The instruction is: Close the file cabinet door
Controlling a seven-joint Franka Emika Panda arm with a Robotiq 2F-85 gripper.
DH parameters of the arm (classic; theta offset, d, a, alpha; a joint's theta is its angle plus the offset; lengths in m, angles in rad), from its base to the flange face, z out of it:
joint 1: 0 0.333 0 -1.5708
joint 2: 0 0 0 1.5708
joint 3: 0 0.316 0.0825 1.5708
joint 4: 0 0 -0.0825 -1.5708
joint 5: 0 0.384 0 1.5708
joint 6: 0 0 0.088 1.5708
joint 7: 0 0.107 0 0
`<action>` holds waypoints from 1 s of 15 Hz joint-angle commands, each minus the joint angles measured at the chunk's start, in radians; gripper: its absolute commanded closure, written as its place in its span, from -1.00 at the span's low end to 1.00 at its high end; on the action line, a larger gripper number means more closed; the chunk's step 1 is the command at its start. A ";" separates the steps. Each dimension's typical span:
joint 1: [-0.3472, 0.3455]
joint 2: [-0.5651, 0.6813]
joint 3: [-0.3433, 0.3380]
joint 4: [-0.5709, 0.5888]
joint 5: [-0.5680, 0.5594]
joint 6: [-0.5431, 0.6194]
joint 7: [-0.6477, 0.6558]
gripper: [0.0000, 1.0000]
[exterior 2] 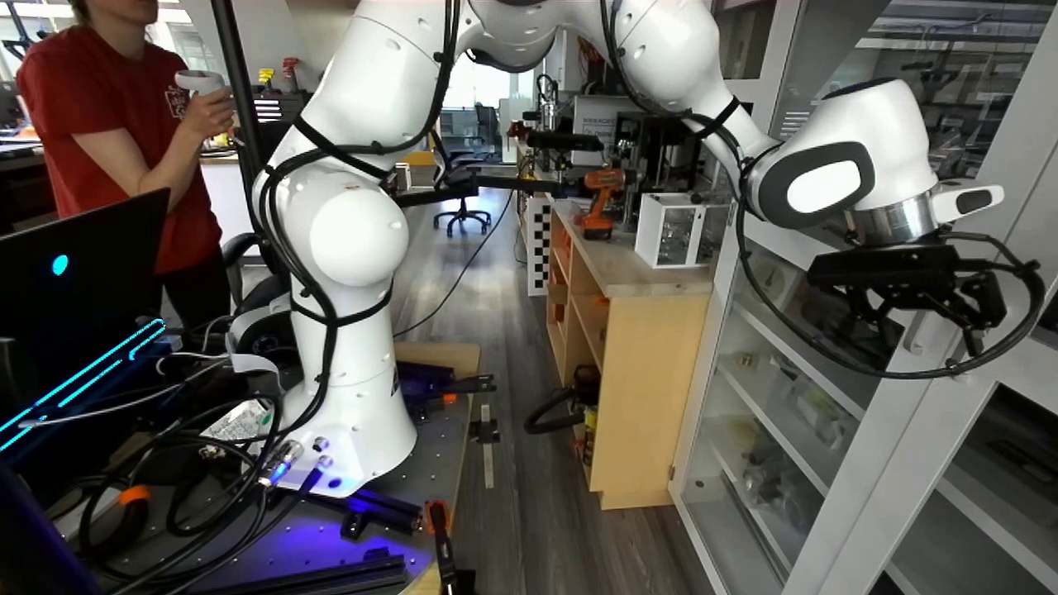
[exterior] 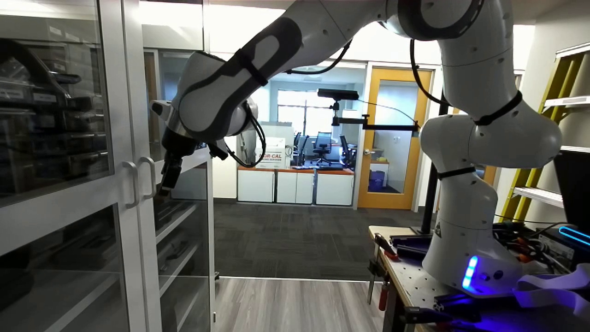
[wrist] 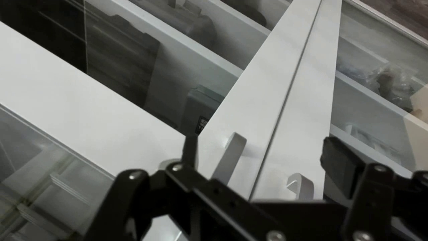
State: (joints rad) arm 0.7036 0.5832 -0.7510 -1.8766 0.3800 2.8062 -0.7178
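Observation:
The file cabinet [exterior: 211, 263] is tall, light grey and glass-panelled. Its two doors, one file cabinet door [exterior: 69, 220] and the adjoining door [exterior: 145, 263], meet at a thin dark seam, with no open gap showing. Each has a vertical handle beside the seam: one handle [exterior: 132, 184] and another handle [exterior: 150, 177]. The wrist view shows both door frames [wrist: 257, 97], with the handles [wrist: 230, 157] partly hidden by the gripper. My gripper [wrist: 262, 160] is open and empty, its fingers spread in front of the handles. In an exterior view the gripper [exterior 2: 926, 330] hangs close before the doors; contact cannot be told.
A wooden workbench [exterior 2: 636, 397] with an orange drill [exterior 2: 603, 202] stands beside the cabinet. The robot's table [exterior: 410, 281] holds cables and clamps. A camera on a boom [exterior: 339, 95] is behind the arm. A person in red [exterior 2: 116, 149] stands behind the robot.

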 commanded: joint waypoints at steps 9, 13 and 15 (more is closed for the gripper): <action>-0.113 -0.324 0.161 -0.124 -0.803 -0.326 0.708 -1.00; -0.305 -0.427 0.380 -0.148 -0.865 -0.455 0.800 -1.00; -0.388 -0.374 0.465 -0.096 -0.871 -0.440 0.784 -1.00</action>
State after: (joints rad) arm 0.4486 0.2209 -0.4279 -1.9779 -0.4469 2.3805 0.0390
